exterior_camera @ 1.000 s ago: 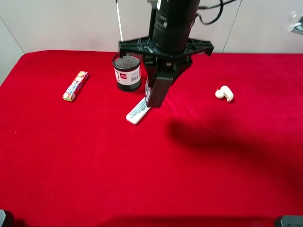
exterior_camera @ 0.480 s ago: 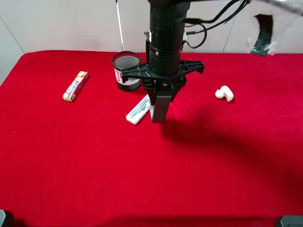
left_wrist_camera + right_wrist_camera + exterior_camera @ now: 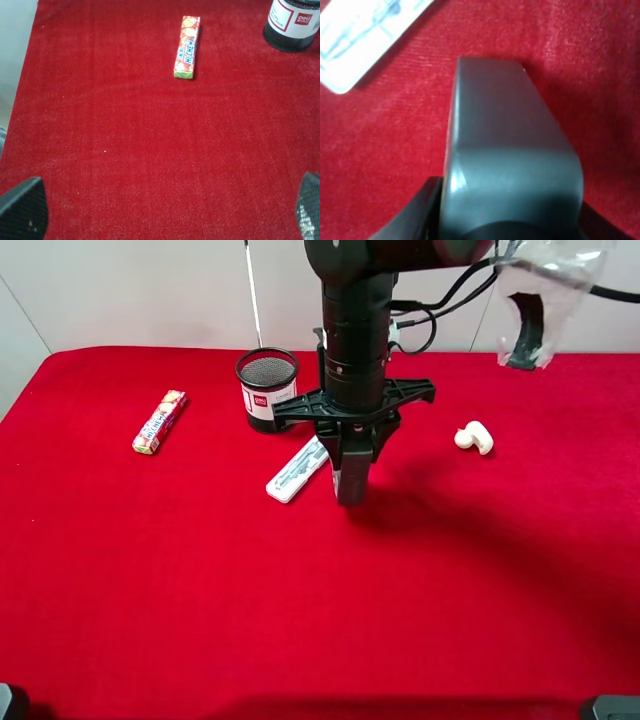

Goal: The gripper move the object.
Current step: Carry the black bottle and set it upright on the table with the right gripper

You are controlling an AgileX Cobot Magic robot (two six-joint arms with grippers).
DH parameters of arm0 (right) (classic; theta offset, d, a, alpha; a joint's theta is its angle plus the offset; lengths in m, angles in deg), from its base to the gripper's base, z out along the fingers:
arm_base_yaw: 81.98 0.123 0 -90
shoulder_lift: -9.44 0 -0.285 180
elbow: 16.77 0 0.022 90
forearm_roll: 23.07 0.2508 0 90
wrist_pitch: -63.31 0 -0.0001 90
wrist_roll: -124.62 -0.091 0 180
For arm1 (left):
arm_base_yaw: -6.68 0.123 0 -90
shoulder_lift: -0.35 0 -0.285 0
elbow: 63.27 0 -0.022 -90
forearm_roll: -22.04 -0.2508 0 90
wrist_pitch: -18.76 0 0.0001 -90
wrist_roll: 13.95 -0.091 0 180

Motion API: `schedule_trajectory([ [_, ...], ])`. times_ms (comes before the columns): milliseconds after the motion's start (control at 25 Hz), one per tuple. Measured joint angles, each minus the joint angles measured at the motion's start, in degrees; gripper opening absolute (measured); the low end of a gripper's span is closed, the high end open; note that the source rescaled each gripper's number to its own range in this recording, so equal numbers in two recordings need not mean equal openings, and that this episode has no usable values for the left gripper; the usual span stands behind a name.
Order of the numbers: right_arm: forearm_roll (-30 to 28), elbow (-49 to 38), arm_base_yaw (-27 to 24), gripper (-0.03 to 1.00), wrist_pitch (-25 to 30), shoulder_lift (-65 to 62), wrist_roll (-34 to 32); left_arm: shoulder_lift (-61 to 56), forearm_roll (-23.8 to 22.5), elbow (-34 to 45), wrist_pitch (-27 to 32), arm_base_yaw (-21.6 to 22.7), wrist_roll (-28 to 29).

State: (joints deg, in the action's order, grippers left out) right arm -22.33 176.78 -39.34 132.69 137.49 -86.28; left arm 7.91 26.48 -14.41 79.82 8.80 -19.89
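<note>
My right gripper [image 3: 351, 443] hangs straight down from the big black arm and is shut on the dark grey bottle [image 3: 350, 478]. The bottle is upright, its base at or just above the red cloth, right beside the flat white case [image 3: 297, 469]. In the right wrist view the bottle [image 3: 510, 150] fills the frame, with the white case [image 3: 365, 35] at one corner. My left gripper [image 3: 165, 212] is open and empty above bare cloth; only its mesh-textured fingertips [image 3: 22, 210] show.
A black mesh pen cup [image 3: 268, 390] stands behind the case and also shows in the left wrist view [image 3: 295, 25]. A red candy stick [image 3: 160, 421] lies at the left, seen too in the left wrist view [image 3: 187, 46]. A small white object [image 3: 474, 437] lies at the right.
The right arm has carried the bottle forward and down, from over the white case's far end to the cloth beside its right side. The other things have not moved.
</note>
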Motion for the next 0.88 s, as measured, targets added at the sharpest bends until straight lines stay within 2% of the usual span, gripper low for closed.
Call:
schedule_trajectory([
  [600,-1.72,0.00,-2.18,0.00,-1.90,2.32,2.11,0.00,0.00,0.00,0.00,0.00,0.00],
  [880,-0.74,0.00,-2.18,0.00,-2.08,2.32,2.70,0.00,0.00,0.00,0.00,0.00,0.00],
])
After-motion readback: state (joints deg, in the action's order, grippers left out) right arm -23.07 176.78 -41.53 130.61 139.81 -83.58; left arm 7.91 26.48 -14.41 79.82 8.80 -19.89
